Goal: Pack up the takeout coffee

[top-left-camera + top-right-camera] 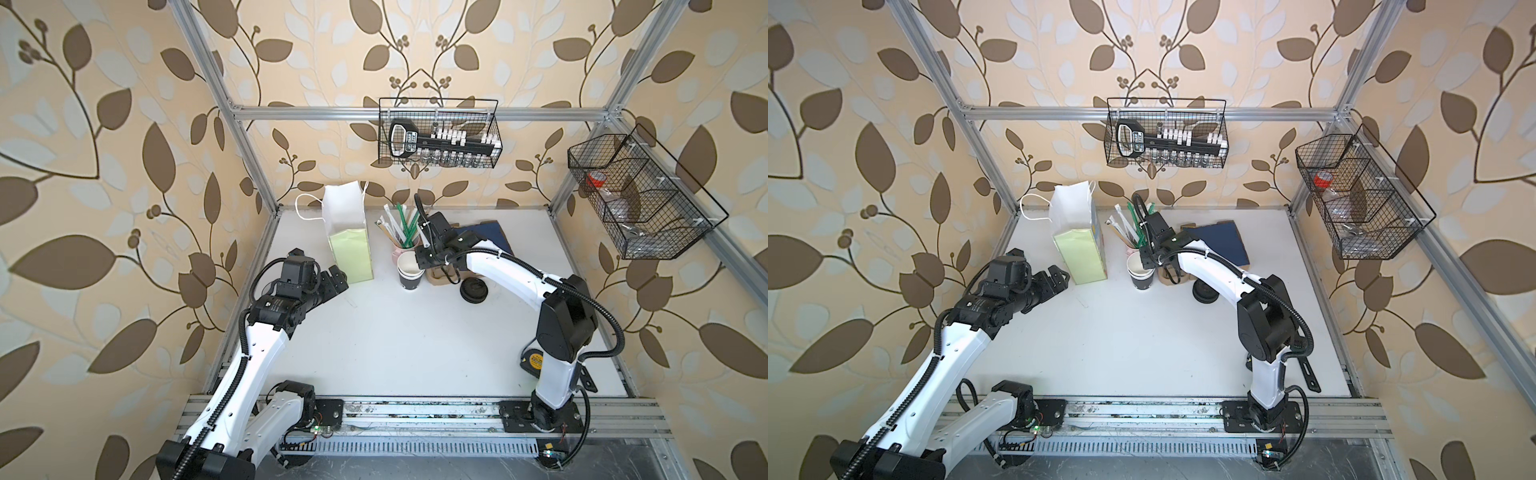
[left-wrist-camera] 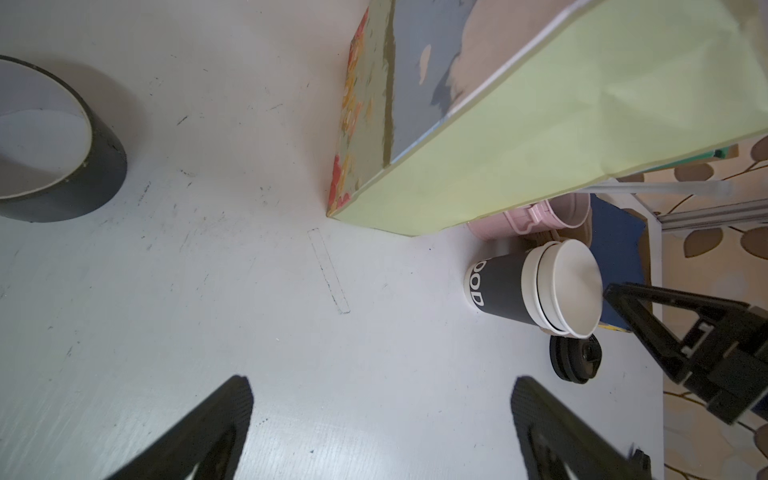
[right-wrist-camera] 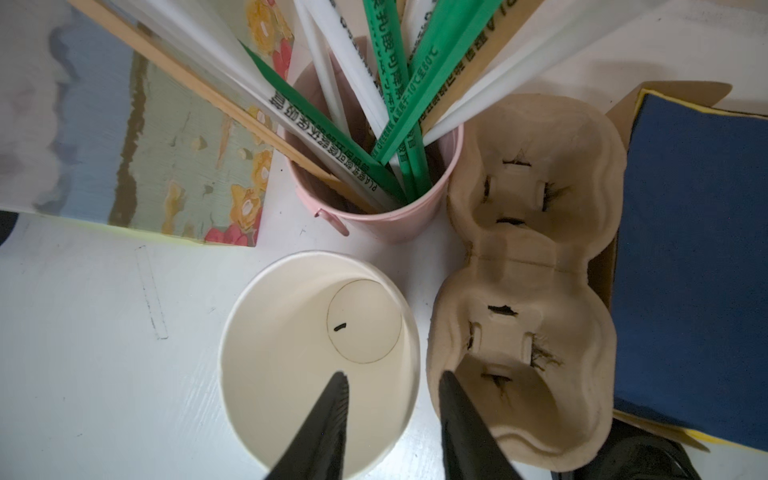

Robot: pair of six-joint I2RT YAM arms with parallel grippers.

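Note:
Two black takeout coffee cups stand nested and upright at the table's back middle; white lettering shows on the side and the white inside is empty. My right gripper hangs over the top cup's rim, partly closed. Both fingers are still above the rim, with gaps to the wall. My left gripper is open and empty, raised beside the green-and-white paper bag.
A pink cup of straws stands just behind the cups and a brown pulp cup carrier lies right beside them. Black lids and blue sheets lie to the right. A tape roll sits near the left arm.

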